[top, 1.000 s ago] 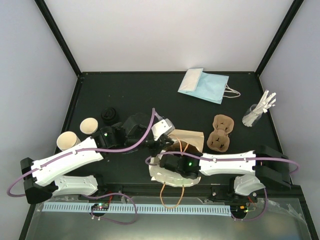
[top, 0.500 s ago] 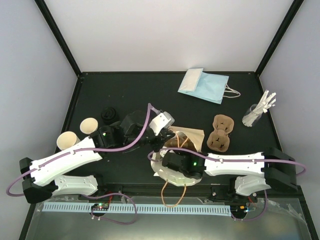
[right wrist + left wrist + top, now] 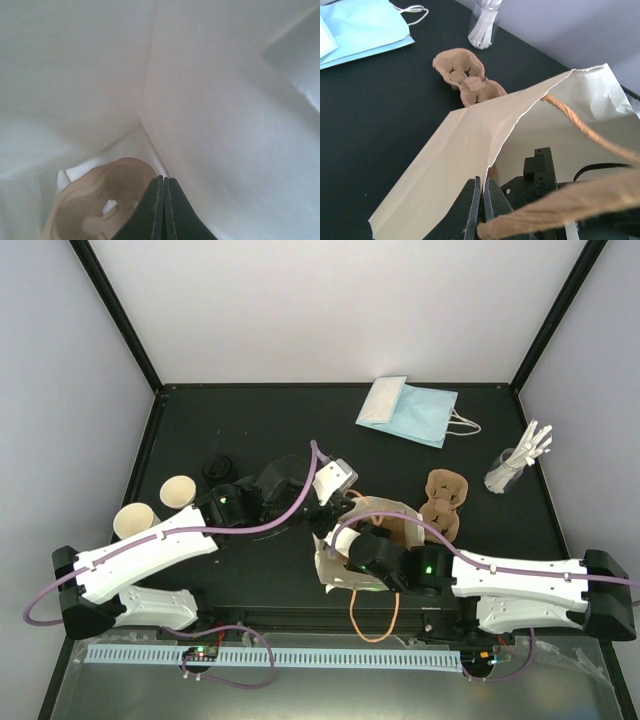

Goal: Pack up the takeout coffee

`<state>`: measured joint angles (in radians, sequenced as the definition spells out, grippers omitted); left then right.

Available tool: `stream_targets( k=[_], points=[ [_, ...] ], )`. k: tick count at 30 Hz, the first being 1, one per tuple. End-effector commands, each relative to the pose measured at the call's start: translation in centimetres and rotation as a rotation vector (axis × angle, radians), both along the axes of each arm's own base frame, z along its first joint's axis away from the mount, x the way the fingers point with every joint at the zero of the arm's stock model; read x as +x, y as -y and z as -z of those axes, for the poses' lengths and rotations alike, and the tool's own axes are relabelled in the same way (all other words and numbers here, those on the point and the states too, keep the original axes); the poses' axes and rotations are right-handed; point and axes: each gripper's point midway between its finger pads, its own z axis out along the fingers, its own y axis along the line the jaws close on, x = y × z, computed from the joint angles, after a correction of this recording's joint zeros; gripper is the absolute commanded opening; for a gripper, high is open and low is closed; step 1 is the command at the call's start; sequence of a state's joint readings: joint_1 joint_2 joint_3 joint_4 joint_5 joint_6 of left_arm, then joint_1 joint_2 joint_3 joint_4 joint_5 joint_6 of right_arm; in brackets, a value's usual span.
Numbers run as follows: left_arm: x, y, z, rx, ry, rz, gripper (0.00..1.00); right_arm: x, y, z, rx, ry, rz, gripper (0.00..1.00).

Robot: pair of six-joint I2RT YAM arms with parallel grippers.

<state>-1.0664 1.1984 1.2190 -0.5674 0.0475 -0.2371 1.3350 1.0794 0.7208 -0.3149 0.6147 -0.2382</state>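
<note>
The tan paper bag stands open at the table's middle, its white inside showing. My left gripper is shut on the bag's rim; in the left wrist view the jaws pinch the paper edge, with a twisted handle crossing in front. My right gripper is shut inside the bag with nothing between its fingers, just above a brown pulp carrier at the bag's bottom. The takeout coffee cups are at the left.
A second pulp carrier lies just right of the bag. A light blue bag lies at the back. A jar of white stirrers stands far right. Two lidless cups and black lids sit at left.
The bag has been pulled right and stands more open. My left gripper moved right with the rim. My right arm stretched out to the right, its gripper staying inside the bag.
</note>
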Motion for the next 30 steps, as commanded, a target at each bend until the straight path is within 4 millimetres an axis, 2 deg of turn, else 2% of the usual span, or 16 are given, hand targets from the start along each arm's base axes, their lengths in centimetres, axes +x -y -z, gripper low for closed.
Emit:
stream_targets(
  k=[1, 3, 8, 13, 17, 21, 25, 30],
  points=[
    [-0.8, 0.0, 1.8, 0.063, -0.037, 0.054, 0.02, -0.1, -1.0, -1.1, 0.034, 0.037, -0.048, 0.01],
    [-1.4, 0.3, 2.3, 0.072, -0.058, 0.093, 0.02, -0.7, -1.1, -0.3, -0.029, 0.042, -0.099, 0.01],
    [-2.0, 0.2, 3.1, 0.098, -0.069, 0.128, 0.01, -0.4, -0.2, 0.5, -0.183, 0.107, -0.100, 0.01],
    [-3.1, 0.1, 2.5, 0.079, -0.060, 0.187, 0.02, 0.0, 1.1, 1.7, -0.382, 0.123, -0.044, 0.01],
    [-3.1, -0.6, 1.5, 0.060, -0.015, 0.177, 0.02, -1.2, 1.3, 3.9, -0.455, 0.090, -0.062, 0.01],
    [-1.5, -1.8, 0.2, 0.071, 0.089, 0.103, 0.02, -2.3, -0.5, 5.3, -0.433, 0.092, -0.117, 0.01],
    [-0.7, -3.0, -1.1, 0.107, 0.167, 0.062, 0.02, -2.2, -3.9, 5.3, -0.391, 0.133, -0.161, 0.01],
    [-0.8, -5.0, 0.7, 0.197, 0.158, 0.037, 0.01, -1.8, -7.9, 6.0, -0.376, 0.253, -0.250, 0.01]
  ],
)
